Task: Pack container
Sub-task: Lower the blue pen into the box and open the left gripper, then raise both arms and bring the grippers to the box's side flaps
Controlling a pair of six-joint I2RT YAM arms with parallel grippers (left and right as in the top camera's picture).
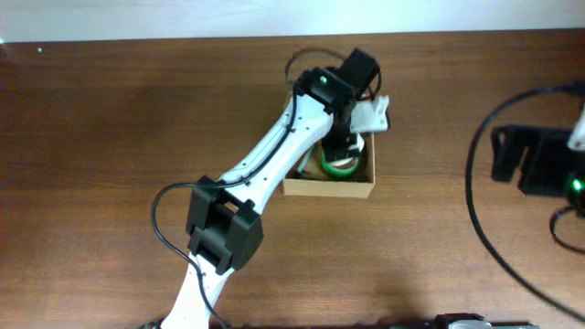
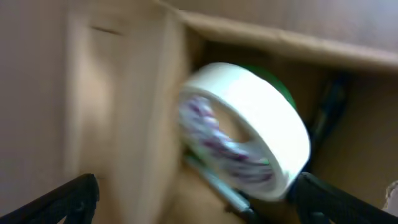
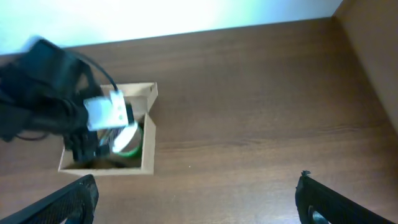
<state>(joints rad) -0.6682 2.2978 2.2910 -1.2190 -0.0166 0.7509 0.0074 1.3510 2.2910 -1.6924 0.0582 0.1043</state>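
Overhead, the small tan cardboard box (image 1: 352,189) sits upper centre on the brown wooden worktop (image 1: 91,137), with the left end effector (image 1: 340,151) held above it, by far the nearer arm.

Left wrist: the fingers are spread and grasp nothing. A white tape roll (image 2: 249,130) lies tilted just beyond them, its purple print too blurred to read.

Right wrist: the right end effector (image 3: 199,199) is spread and empty, and the box sits at the far left of the frame.

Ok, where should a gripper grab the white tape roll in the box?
Probably from above: pinch the white tape roll by its band, one finger in the core, one outside. It lies tilted in the container, core exposed, a wall close beside it.
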